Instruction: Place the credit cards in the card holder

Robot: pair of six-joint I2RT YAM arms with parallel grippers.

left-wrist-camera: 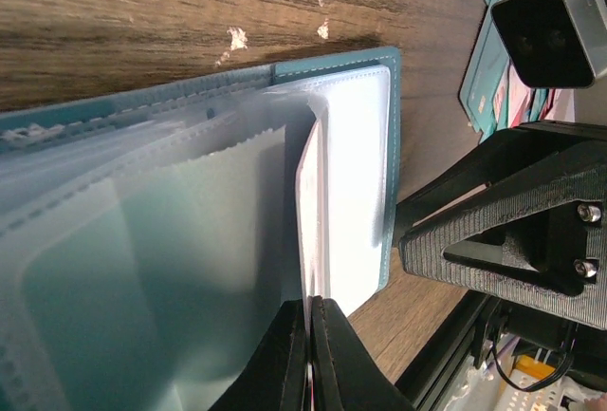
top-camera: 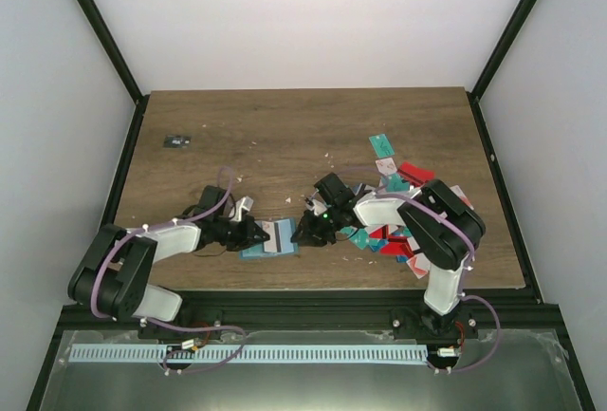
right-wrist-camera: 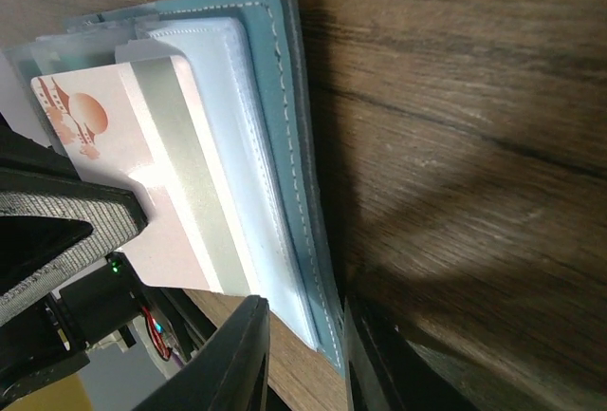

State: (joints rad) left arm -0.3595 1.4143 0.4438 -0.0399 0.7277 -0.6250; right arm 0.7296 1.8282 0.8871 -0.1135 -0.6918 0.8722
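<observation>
The left fingers [left-wrist-camera: 309,326] are pressed almost together, pinching the bottom edge of a pale pink card [right-wrist-camera: 142,164] with a silver stripe and a small red picture. The card lies against the clear pockets of the holder [right-wrist-camera: 285,98] and stands out past them. The right fingers [top-camera: 302,234] are set narrow, one on each side of the open holder's right edge, touching pages and teal cover. The two sets of fingers face each other across the holder, which sits near the desk's [top-camera: 313,136] front edge, between the arms. The other cards [top-camera: 379,236], teal, red and pink, lie scattered to the right, beside and under the right arm.
</observation>
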